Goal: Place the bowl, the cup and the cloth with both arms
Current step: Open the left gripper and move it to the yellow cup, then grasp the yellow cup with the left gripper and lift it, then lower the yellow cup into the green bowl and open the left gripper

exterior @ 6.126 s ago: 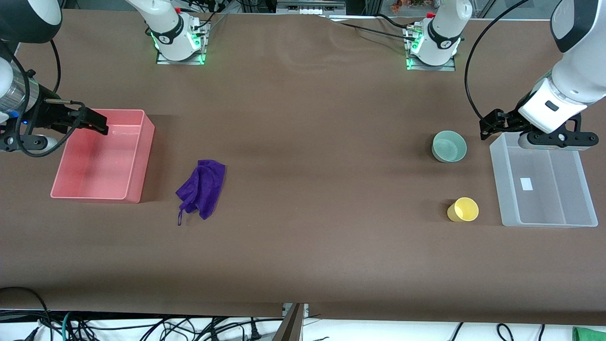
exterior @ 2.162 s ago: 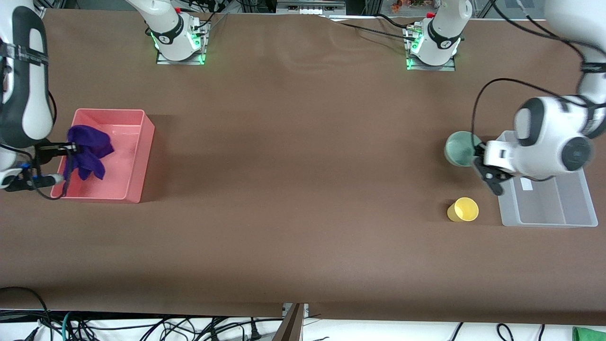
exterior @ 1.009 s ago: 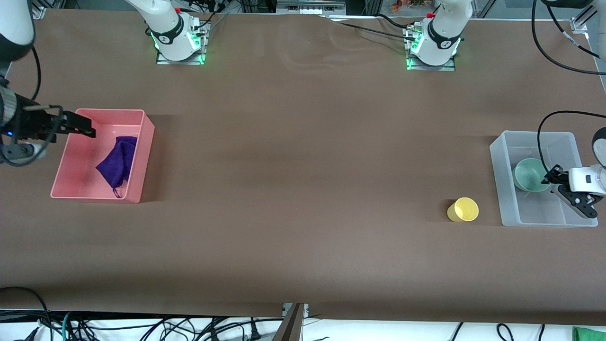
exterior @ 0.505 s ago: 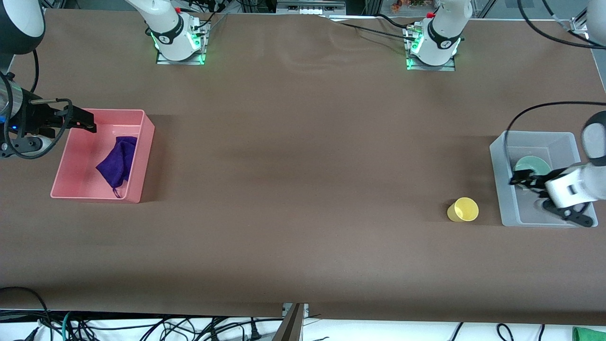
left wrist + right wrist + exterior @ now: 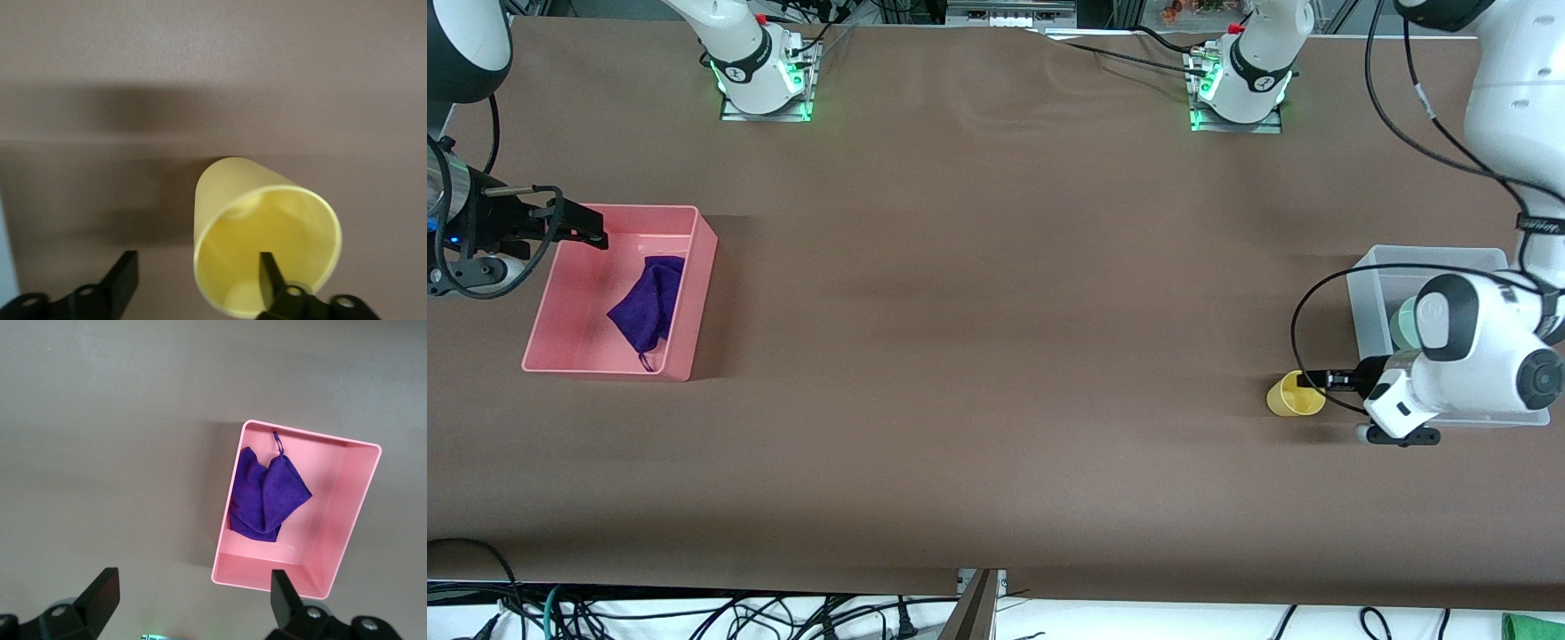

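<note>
The yellow cup (image 5: pixel 1294 396) stands on the table beside the clear bin (image 5: pixel 1371 271), toward the left arm's end. My left gripper (image 5: pixel 1316 380) is open at the cup's rim. In the left wrist view one finger (image 5: pixel 269 275) is inside the cup (image 5: pixel 267 227) and the other is outside; the gripper (image 5: pixel 197 265) straddles the wall. The mint-green bowl (image 5: pixel 1401 322) sits in the clear bin, mostly hidden by the left arm. The purple cloth (image 5: pixel 647 300) lies in the pink bin (image 5: pixel 694 293). My right gripper (image 5: pixel 589 235) waits, open and empty, over that bin's edge.
The right wrist view shows the pink bin (image 5: pixel 340 513) with the cloth (image 5: pixel 265 497) in it, past the right gripper (image 5: pixel 192 585). The arms' bases (image 5: pixel 763 76) stand along the table's edge farthest from the front camera. A black cable (image 5: pixel 1303 311) loops above the cup.
My left gripper has left the bowl in the clear bin and moved out to the yellow cup, one finger now inside it. The right arm has not moved.
</note>
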Controlling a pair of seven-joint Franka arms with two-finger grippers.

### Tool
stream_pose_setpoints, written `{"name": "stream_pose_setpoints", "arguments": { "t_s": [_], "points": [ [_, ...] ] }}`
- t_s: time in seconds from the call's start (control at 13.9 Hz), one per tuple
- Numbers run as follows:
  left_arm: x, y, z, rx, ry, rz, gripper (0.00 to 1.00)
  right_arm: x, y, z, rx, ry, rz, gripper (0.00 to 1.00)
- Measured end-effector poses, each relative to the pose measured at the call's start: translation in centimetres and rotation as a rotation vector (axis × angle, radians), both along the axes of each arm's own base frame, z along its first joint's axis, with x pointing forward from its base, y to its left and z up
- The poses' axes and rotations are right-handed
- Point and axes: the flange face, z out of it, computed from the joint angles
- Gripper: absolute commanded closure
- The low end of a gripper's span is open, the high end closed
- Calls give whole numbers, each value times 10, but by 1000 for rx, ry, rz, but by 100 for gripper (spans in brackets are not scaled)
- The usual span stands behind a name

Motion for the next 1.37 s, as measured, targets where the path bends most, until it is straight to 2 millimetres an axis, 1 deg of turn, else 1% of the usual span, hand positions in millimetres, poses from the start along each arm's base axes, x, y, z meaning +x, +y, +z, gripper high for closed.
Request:
{"name": "stream_pose_setpoints", "arguments": {
  "t_s": [0.07, 0.14, 0.22, 0.36, 0.5, 0.58, 0.65, 0.79, 0.94, 1.01, 1.08, 1.15, 1.23, 1.37],
  "points": [
    [0, -1, -8, -3, 1, 9, 100, 0, 0, 0, 0, -1, 1, 0],
    [2, -3, -9, -3, -3, 11, 100, 0, 1, 1, 0, -2, 2, 0],
    [3, -4, -7, -3, -9, 11, 100, 0, 3, 1, 1, -3, 5, 0],
    [9, -3, 3, 1, -29, 14, 100, 0, 8, 1, 1, -4, 13, 0],
    [12, 3, 18, 33, -45, 0, 100, 0, 11, 2, 0, -6, 20, 0],
    [11, 8, 29, 59, -37, -16, 100, 0, 12, 2, 0, -7, 21, 0],
    [8, 12, 44, 78, -17, -28, 100, 0, 12, 2, -1, -7, 21, 0],
    [-5, 17, 90, 104, 57, -49, 100, 0, 12, 2, -1, -7, 21, 0],
    [-28, 22, 138, 134, 154, -84, 100, 0, 12, 2, -3, -7, 7, 0],
    [-39, 32, 155, 181, 189, -122, 100, 0, 12, 2, -5, -8, -9, 0],
    [-46, 48, 164, 247, 208, -177, 100, 0, 12, 2, -7, -8, -24, 0],
    [-50, 67, 165, 306, 218, -236, 100, 0, 13, 2, -8, -9, -33, 0],
    [-52, 87, 158, 337, 209, -294, 100, 0, 13, 2, -9, -9, -36, 0],
    [-57, 126, 128, 348, 147, -399, 100, 0, 13, 2, -9, -9, -37, 0]
  ]
}}
